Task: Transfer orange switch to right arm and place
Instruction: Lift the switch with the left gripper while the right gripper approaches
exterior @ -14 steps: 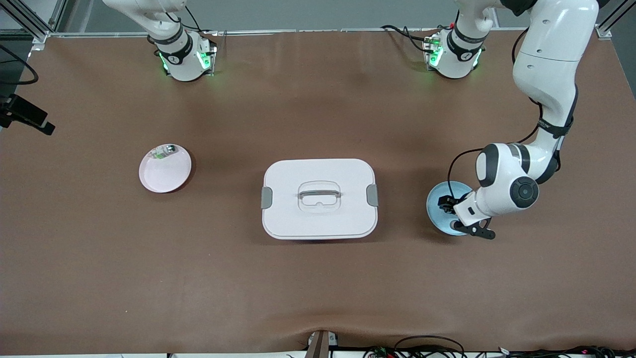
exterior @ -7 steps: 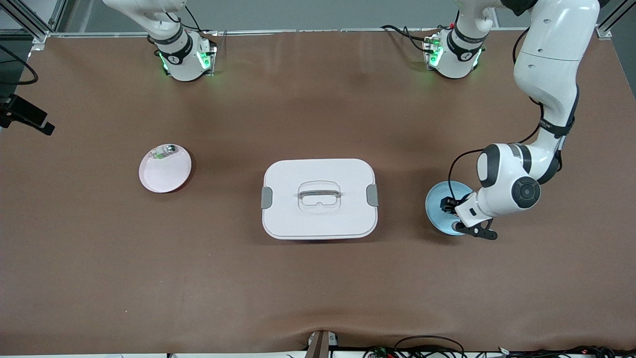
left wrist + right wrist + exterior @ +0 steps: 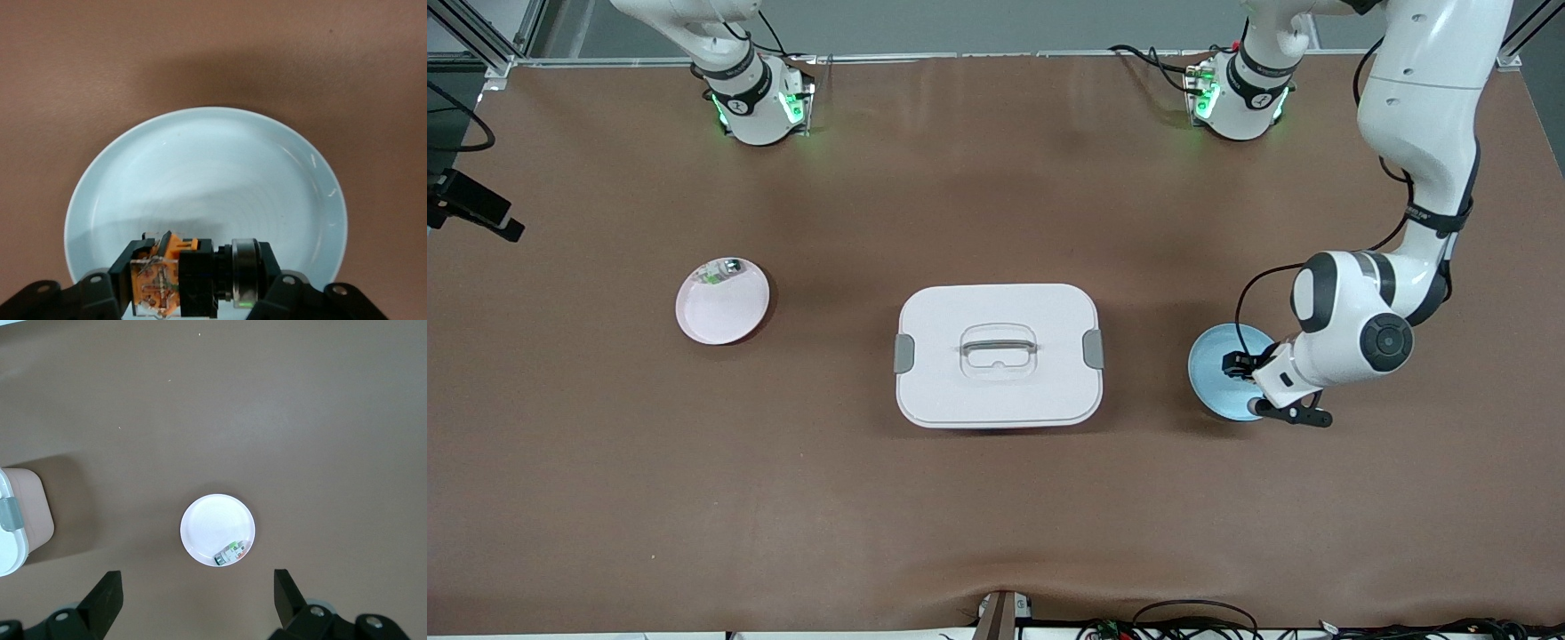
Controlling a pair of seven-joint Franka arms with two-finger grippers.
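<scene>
The orange switch (image 3: 175,279), a black body with orange sections and a round black end, is clamped between the fingers of my left gripper (image 3: 200,280). That gripper is shut on it just over the light blue plate (image 3: 213,167), at the left arm's end of the table (image 3: 1213,378). In the front view the left gripper (image 3: 1240,366) hangs over the plate. My right gripper (image 3: 197,593) is open and holds nothing. It waits high above the pink plate (image 3: 212,520); the front view shows only the right arm's base (image 3: 751,98) and gripper.
A pink plate (image 3: 725,311) toward the right arm's end holds a small green-and-silver part (image 3: 721,269). A white lidded box (image 3: 1049,391) with a handle sits mid-table between the two plates. My black right gripper (image 3: 471,209) sticks in at the table's edge.
The left gripper's fingers have closed on the orange switch. The left arm has risen a little. The right arm has not moved.
</scene>
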